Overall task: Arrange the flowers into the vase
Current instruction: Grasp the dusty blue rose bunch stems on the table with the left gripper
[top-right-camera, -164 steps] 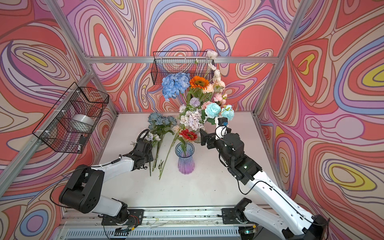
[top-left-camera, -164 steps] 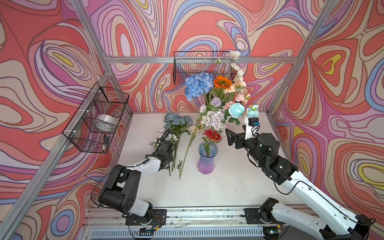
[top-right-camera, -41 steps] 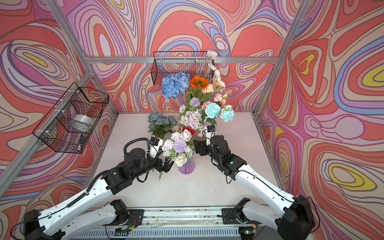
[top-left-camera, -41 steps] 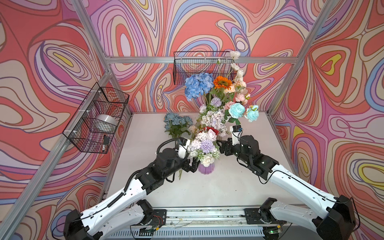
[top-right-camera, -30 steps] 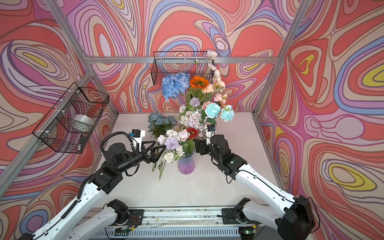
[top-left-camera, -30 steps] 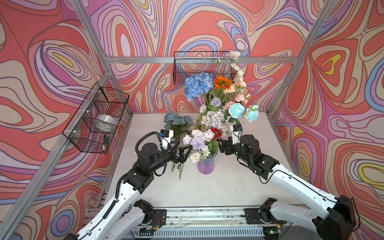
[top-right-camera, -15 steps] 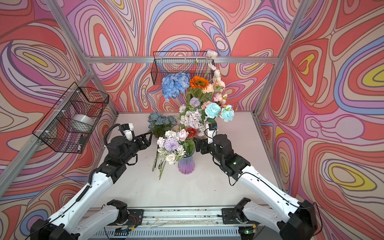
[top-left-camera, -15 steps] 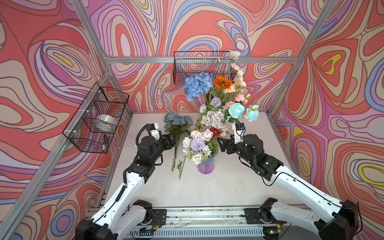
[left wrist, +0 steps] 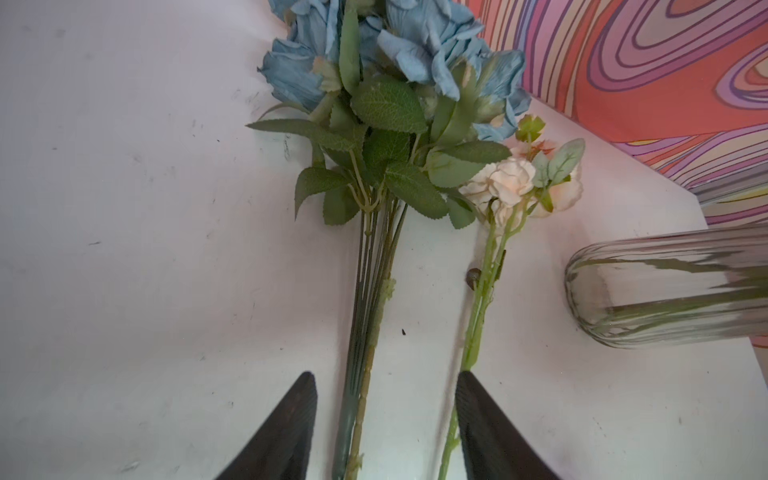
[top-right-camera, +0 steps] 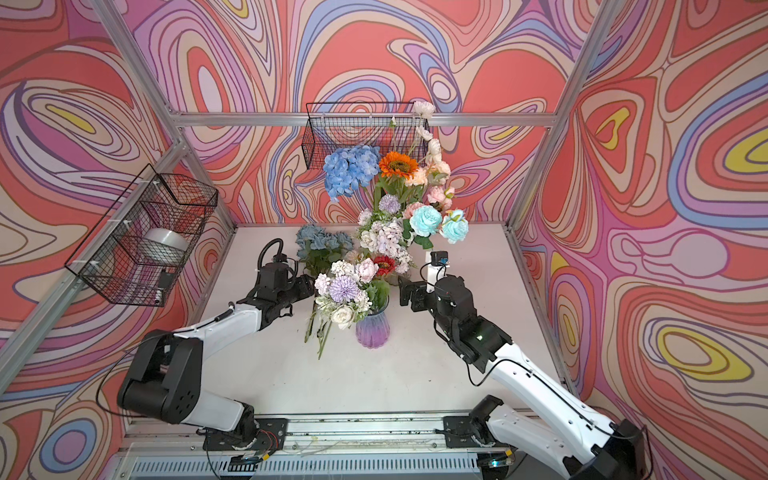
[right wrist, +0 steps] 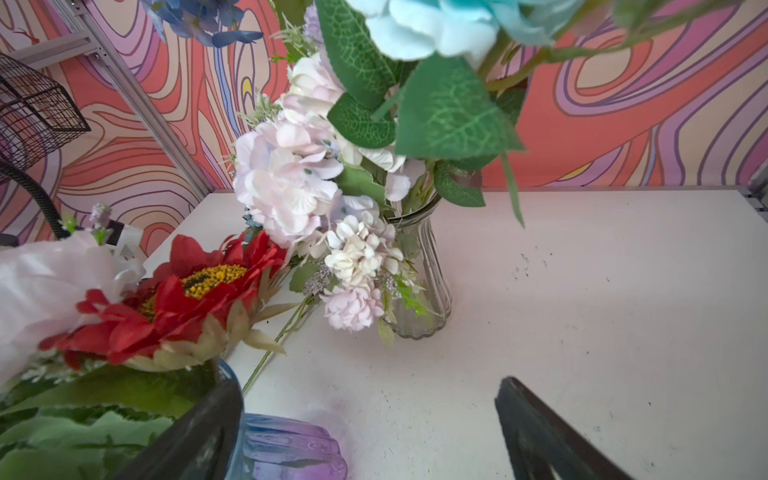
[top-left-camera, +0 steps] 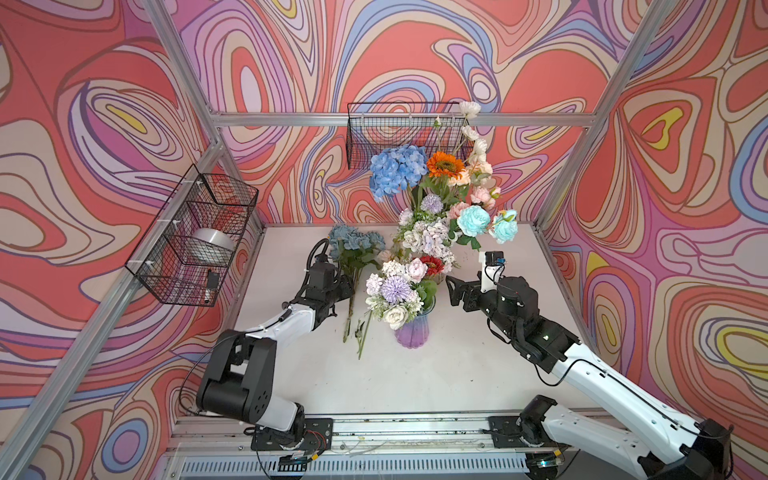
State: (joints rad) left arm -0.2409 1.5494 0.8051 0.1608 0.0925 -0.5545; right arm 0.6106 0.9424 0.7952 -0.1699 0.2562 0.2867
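The purple vase [top-left-camera: 410,332] [top-right-camera: 372,332] stands mid-table holding a mixed bunch with a lilac pompom [top-left-camera: 392,289] and a red flower [right wrist: 199,286]. Behind it a clear glass vase [right wrist: 419,282] carries tall flowers: blue hydrangea [top-left-camera: 397,168], orange sunflower [top-left-camera: 444,163], aqua roses [top-left-camera: 473,220]. A bunch of dusty-blue roses [top-left-camera: 355,243] [left wrist: 374,54] lies on the table beside a peach flower [left wrist: 511,183]. My left gripper [top-left-camera: 347,286] [left wrist: 384,376] is open and straddles the roses' stems [left wrist: 365,291] without touching them. My right gripper [top-left-camera: 453,291] [right wrist: 370,384] stands open right of the purple vase, holding nothing.
A wire basket [top-left-camera: 195,237] with a silver roll hangs on the left frame. Another wire basket [top-left-camera: 390,133] hangs on the back wall behind the tall flowers. Aluminium posts bound the white table [top-left-camera: 436,382], and patterned walls stand close on three sides.
My left arm left the mixed bunch in the purple vase, swung left and came over the lying rose stems, its jaws narrowing. My right gripper stayed wide open beside the vase.
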